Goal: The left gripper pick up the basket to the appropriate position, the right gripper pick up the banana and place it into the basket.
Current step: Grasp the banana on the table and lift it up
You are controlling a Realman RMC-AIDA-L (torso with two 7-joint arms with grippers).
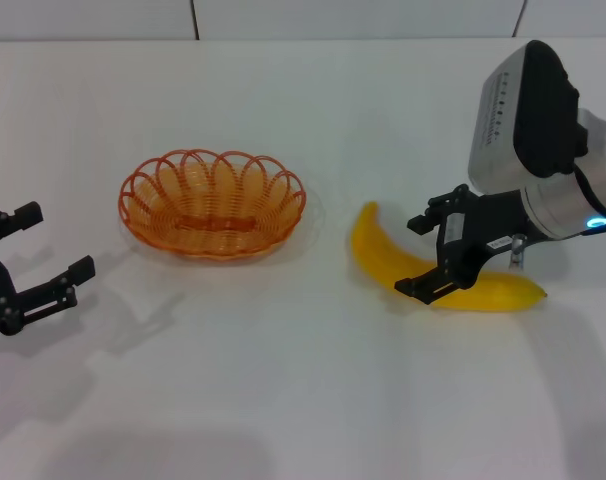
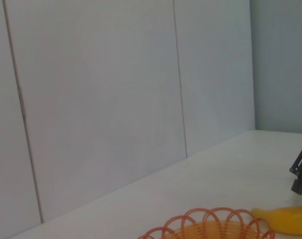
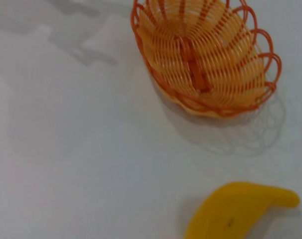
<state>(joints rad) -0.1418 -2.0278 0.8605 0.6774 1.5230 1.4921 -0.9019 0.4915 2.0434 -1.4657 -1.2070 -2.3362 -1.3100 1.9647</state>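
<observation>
The orange wire basket (image 1: 213, 203) stands empty on the white table, left of centre. It also shows in the left wrist view (image 2: 211, 227) and the right wrist view (image 3: 206, 55). My left gripper (image 1: 55, 243) is open and empty at the far left, a short way left of the basket and apart from it. The yellow banana (image 1: 378, 250) lies on the table to the right of the basket, and also shows in the left wrist view (image 2: 288, 220) and the right wrist view (image 3: 235, 211). My right gripper (image 1: 419, 256) is open, low over the banana's middle, with one finger on each side of it.
The white table (image 1: 283, 380) stretches wide in front of the basket and banana. A pale panelled wall (image 2: 116, 99) runs along its far edge. The right arm's white-silver housing (image 1: 528, 120) stands above the banana's right end.
</observation>
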